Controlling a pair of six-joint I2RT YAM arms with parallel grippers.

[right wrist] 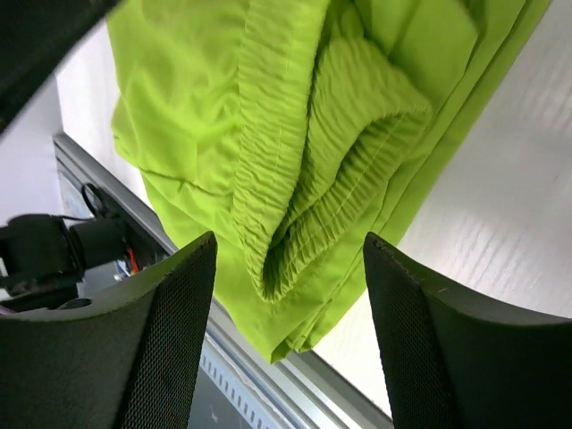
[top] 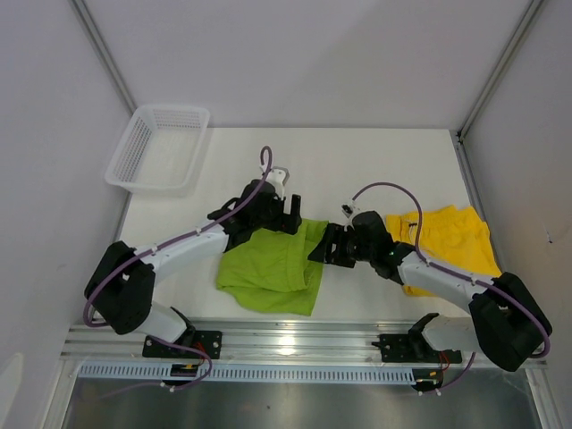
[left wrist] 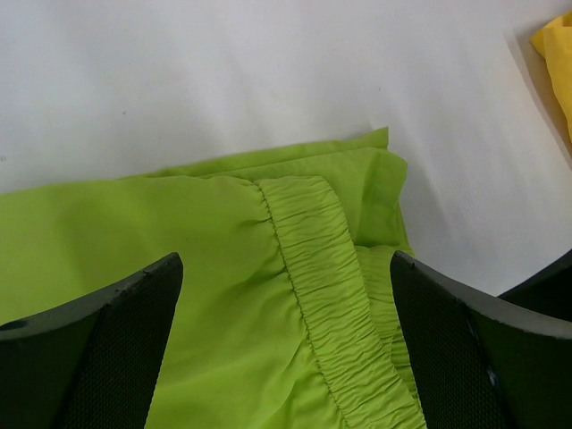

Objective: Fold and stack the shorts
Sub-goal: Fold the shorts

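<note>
Widely spread, left tool (left wrist: pixel 286 268), right tool (right wrist: pixel 290 246), empty

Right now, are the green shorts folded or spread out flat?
Folded, though loosely: the green shorts lie as a compact bundle, and the elastic waistband doubles back over itself with stacked layers beneath.

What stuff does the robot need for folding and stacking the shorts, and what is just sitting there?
For the job:
- lime green shorts, under both arms
- yellow shorts, on the right

Just lying about:
- white mesh basket, far left, nothing visible in it
</note>
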